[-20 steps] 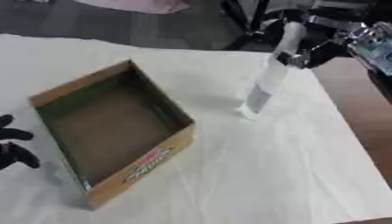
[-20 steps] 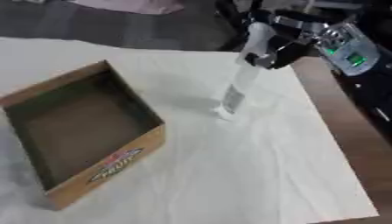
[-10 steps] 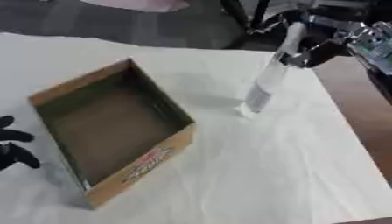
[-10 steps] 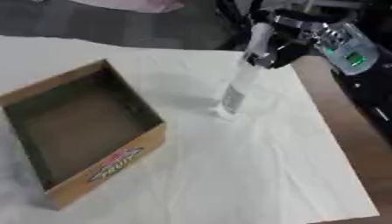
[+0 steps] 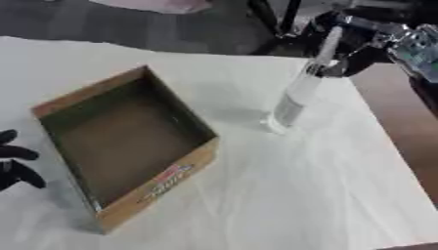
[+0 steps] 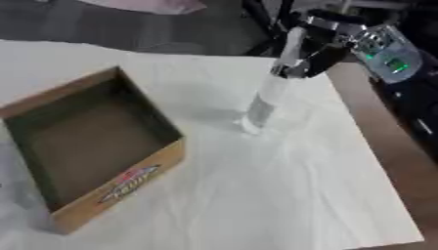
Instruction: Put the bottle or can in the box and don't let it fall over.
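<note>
Bottle stands right of the box, base on the desk, long axis tilted, top leaning away from the box. My right hand has its fingers curled round the neck; my left hand rests left of the box, fingers relaxed.

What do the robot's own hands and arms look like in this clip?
The right hand is mostly black, with a silver metal band across its top. Behind it sits a pale housing with a small green light. The left hand shows only as black, rounded fingers at the left edge. No markings or sleeves are visible, and I can make out no cables on them.
</note>
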Controlling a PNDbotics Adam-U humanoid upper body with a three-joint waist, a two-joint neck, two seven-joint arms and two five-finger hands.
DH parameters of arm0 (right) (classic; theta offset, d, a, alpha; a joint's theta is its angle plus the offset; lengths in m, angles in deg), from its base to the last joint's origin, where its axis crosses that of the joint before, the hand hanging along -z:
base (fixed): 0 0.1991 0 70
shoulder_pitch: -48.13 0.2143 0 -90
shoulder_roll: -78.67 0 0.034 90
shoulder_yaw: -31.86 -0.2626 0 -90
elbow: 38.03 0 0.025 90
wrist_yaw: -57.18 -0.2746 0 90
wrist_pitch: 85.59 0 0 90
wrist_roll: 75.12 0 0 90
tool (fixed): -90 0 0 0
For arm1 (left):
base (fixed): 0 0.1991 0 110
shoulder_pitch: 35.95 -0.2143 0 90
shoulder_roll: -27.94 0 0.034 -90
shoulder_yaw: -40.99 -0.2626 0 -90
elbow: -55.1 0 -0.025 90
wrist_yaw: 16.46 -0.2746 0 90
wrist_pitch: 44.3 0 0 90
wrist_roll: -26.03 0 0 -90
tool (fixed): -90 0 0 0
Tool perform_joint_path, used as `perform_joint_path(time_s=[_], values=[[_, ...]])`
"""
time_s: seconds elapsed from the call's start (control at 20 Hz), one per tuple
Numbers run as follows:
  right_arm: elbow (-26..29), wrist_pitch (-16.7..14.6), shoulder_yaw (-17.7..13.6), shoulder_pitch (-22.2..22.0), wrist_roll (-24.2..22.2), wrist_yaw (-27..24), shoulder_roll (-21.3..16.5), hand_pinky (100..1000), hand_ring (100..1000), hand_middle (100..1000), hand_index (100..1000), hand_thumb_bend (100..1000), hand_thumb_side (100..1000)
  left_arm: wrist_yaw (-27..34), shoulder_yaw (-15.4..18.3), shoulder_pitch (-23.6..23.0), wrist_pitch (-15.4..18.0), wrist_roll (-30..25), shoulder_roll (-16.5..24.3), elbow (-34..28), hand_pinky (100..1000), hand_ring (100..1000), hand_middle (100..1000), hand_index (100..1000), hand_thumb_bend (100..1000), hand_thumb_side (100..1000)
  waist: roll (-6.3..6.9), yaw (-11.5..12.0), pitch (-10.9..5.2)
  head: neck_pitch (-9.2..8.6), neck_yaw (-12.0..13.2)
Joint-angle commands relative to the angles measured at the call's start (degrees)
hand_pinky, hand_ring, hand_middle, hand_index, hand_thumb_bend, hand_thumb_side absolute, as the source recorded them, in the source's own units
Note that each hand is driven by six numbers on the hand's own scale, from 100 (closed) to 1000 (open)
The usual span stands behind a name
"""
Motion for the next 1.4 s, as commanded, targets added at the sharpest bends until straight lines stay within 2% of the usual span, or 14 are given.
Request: perform_joint_path(time_s=[0.05, 0.2, 0.65, 1.4], values=[[-0.31, -14.48, -0.42, 0.87, -15.22, 0.0, -1.22, 135, 536, 591, 321, 370, 100, -0.03, 0.15, 0.43, 0.07, -0.48, 0.46, -1.01, 525, 513, 635, 895, 151, 789, 0.31, -0.1, -0.85, -0.67, -0.12], [-0.5, -14.12, -0.54, 1.02, -15.22, 0.62, -1.26, 101, 505, 552, 283, 375, 100, 0.02, 0.19, 0.41, 0.05, -0.69, 0.47, -1.01, 526, 513, 634, 895, 153, 789, 0.33, -0.11, -0.94, -0.63, -0.15], [-1.66, -13.32, -2.06, 2.37, -15.22, 2.66, -1.05, 100, 470, 510, 246, 397, 100, 0.17, 0.33, 0.33, 0.04, -0.77, 0.58, -1.01, 527, 512, 631, 893, 150, 785, 0.23, -0.25, -1.36, -0.18, -0.06], [-3.66, -13.06, -4.91, 5.06, -15.22, 5.48, -0.29, 100, 456, 499, 237, 416, 202, 0.95, 0.56, -0.03, -0.52, -0.73, 0.99, -1.01, 524, 511, 627, 893, 150, 775, -0.46, -0.24, -3.08, 0.72, -0.07]])
